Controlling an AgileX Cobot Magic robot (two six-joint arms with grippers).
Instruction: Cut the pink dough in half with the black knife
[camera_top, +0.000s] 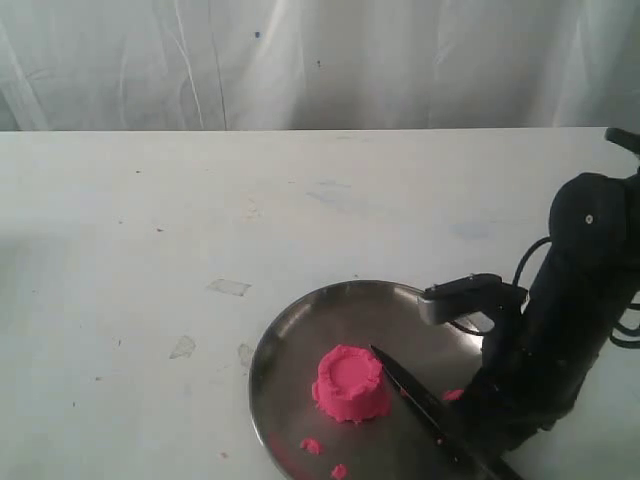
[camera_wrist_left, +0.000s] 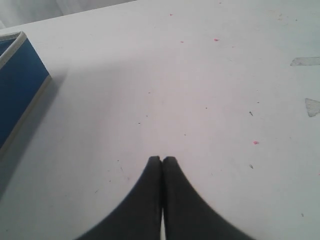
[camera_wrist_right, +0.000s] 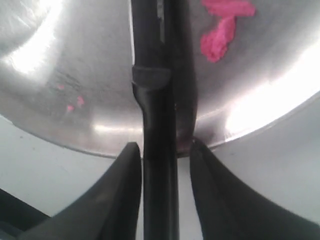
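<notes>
In the exterior view, the pink dough (camera_top: 349, 383) is sitting whole on the steel plate (camera_top: 300, 340) at lower centre of the frame. The black knife (camera_top: 425, 405) is lying slanted just to its right, tip near the lump. The right arm (camera_top: 560, 320) is leaning over the plate's right edge.

In the left wrist view, the left pincer (camera_wrist_left: 161, 160) is hovering over the white bench (camera_wrist_left: 200, 75), fingers pressed together and holding nothing, with a blue box (camera_wrist_left: 17, 85) at the left edge.

In the right wrist view, the right pincer (camera_wrist_right: 162, 150) is straddling the knife's handle (camera_wrist_right: 159, 165), its fingers (camera_wrist_right: 125, 190) parted; whether they are touching it I cannot tell. A pink smear (camera_wrist_right: 222, 25) is lying on the plate at upper right.
</notes>
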